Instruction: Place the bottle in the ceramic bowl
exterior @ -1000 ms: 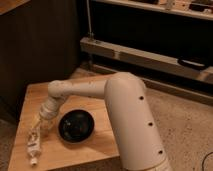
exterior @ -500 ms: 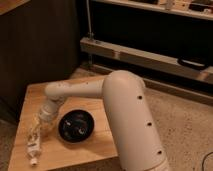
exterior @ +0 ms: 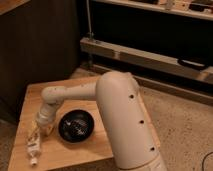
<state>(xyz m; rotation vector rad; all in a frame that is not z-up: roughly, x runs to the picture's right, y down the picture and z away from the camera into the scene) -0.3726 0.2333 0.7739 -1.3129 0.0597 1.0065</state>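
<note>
On the wooden table [exterior: 65, 152], the bottle [exterior: 33, 148] lies lower left beside the ceramic bowl [exterior: 76, 126], not yet in it. The claw [exterior: 38, 131] hangs open at the bottle's upper end. Grasping, lifting and placing all seem to remain.

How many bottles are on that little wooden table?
1. The bottle lies near the front left corner of the table, left of the black bowl. The robot's gripper is right at its upper end. The big arm may hide others.
</note>
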